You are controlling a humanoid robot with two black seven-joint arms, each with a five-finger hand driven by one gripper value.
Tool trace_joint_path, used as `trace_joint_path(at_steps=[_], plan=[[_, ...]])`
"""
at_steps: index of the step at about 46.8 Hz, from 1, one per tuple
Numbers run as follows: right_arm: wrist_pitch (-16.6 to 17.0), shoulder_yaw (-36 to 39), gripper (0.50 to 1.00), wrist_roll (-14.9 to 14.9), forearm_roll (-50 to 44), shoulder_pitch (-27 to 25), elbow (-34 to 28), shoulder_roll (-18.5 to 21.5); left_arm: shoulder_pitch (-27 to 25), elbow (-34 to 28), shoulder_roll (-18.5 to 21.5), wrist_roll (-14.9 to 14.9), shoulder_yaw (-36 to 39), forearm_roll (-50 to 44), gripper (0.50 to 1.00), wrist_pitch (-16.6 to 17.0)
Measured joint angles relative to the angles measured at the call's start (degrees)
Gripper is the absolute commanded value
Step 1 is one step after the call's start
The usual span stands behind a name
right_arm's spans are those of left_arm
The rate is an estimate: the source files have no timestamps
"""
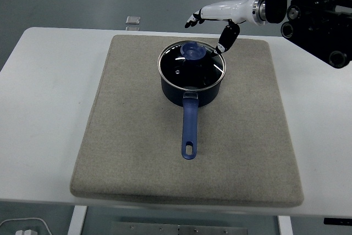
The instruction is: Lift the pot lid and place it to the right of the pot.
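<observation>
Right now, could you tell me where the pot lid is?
In the head view, the pot lid sits on the blue pot, upper middle of the grey mat, with the right robot hand open just behind-right.

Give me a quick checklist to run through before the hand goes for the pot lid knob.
1. Lid seated on the pot: ok, it sits level in the rim.
2. Knob free to reach: ok, nothing covers it.
3. Right hand open: ok, fingers spread, holding nothing.
4. Hand lined up over the knob: not ok, it hovers behind and to the right.
5. Mat bare to the right of the pot: ok.
6. Pot handle out of the way: ok, it points to the near edge.
</observation>
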Motion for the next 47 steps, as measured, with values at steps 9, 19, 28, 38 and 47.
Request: trace_joint_path(at_steps=[9,19,28,38,47], plan=[[0.32,-0.9,0.921,1.3,-2.49,0.44,0.01,2.3,0.0,0.0,0.0,0.0,0.0,0.0,1.0,0.0],[0.41,-2.68,0.919,1.52,-5.13,0.18,-0.01,3.59,0.01,0.0,0.0,-0.01,0.0,0.0,1.0,0.0],[0.39,-2.88,0.917,1.53,-6.94,0.04,-0.09,3.36,-0.02,0.0,0.0,-0.03,0.0,0.0,1.0,0.0],[0.33,-2.83,0.915,1.57,-7.16,0.14,-0.19,2.69,0.0,0.0,0.0,-0.03,0.0,0.0,1.0,0.0],[0.32,-2.65,0.893,1.77,-7.09,0.26,-0.19,2.64,0.0,0.0,0.0,-0.03,0.0,0.0,1.0,0.0]])
